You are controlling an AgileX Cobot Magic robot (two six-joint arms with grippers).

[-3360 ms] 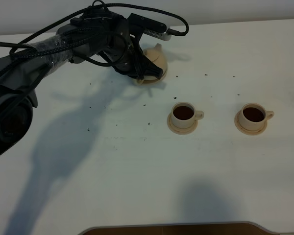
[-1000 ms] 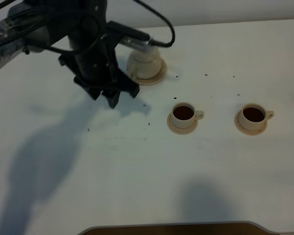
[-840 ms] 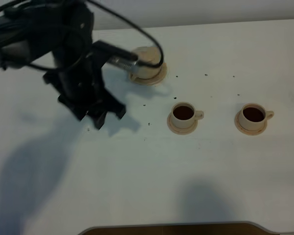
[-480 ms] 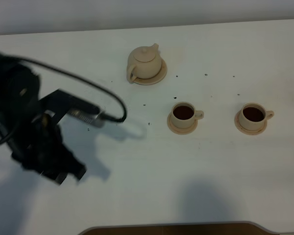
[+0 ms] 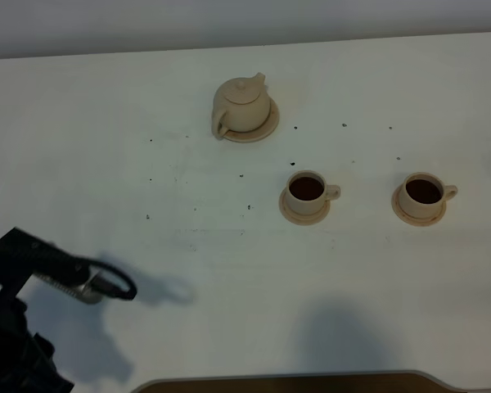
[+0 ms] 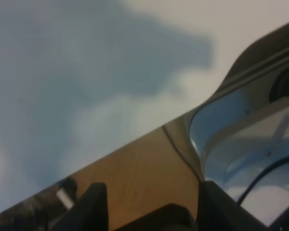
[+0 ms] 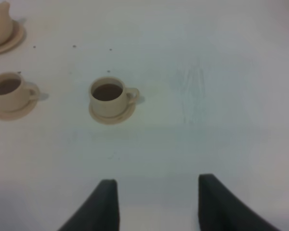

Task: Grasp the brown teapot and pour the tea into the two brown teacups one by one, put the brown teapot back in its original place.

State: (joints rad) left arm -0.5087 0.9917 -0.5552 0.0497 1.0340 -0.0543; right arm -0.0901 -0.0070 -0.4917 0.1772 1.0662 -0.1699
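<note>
You get dim, soft overhead light on the table, with a broad shadow near its front edge and a sharper one beside the left arm. The left wrist view is blurred throughout; the right wrist view is hazy and low-contrast.

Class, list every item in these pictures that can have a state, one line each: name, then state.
brown teapot: upright on its saucer, lid on
left teacup: on its saucer, holds dark tea
right teacup: on its saucer, holds dark tea
left hand: open, empty
right hand: open, empty
</note>
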